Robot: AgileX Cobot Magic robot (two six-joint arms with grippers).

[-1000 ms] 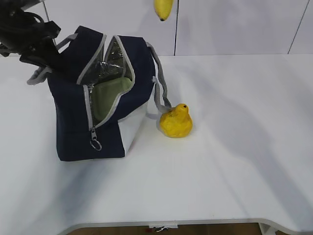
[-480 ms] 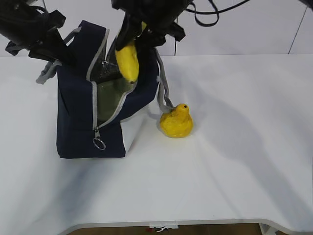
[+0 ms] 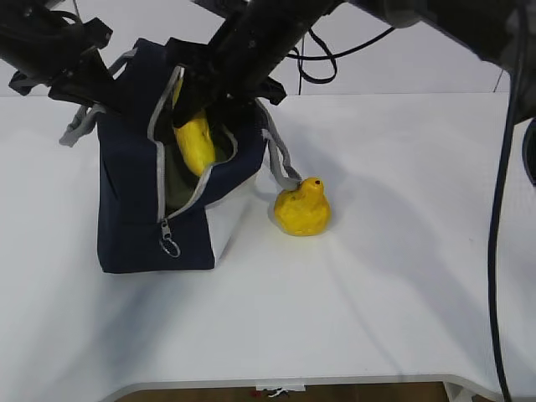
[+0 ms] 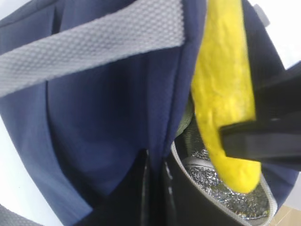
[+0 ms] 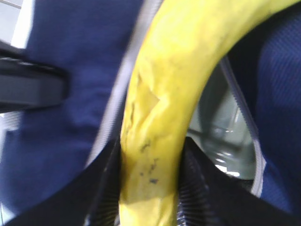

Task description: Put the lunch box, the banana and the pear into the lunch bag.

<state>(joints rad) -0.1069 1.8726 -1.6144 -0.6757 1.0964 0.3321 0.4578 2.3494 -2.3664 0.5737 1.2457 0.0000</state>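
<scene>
On the white table (image 3: 402, 276), the pear (image 3: 302, 207) sits upright just right of the lunch bag (image 3: 134, 218). In the bag's open top, the right claw (image 5: 149, 188) pinches the banana (image 3: 193, 139), lowered partway inside over the green-lidded lunch box (image 5: 221, 127). Farther back left, the left claw (image 4: 155, 188) is pressed together on the bag's rim.

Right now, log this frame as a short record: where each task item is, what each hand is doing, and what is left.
banana: held by right hand, partly down in the bag's opening
lunch bag: upright, unzipped, wall clamped by left hand
lunch box: green lid visible inside the bag
pear: on the table, beside the bag
left to do: release banana, pack pear
</scene>
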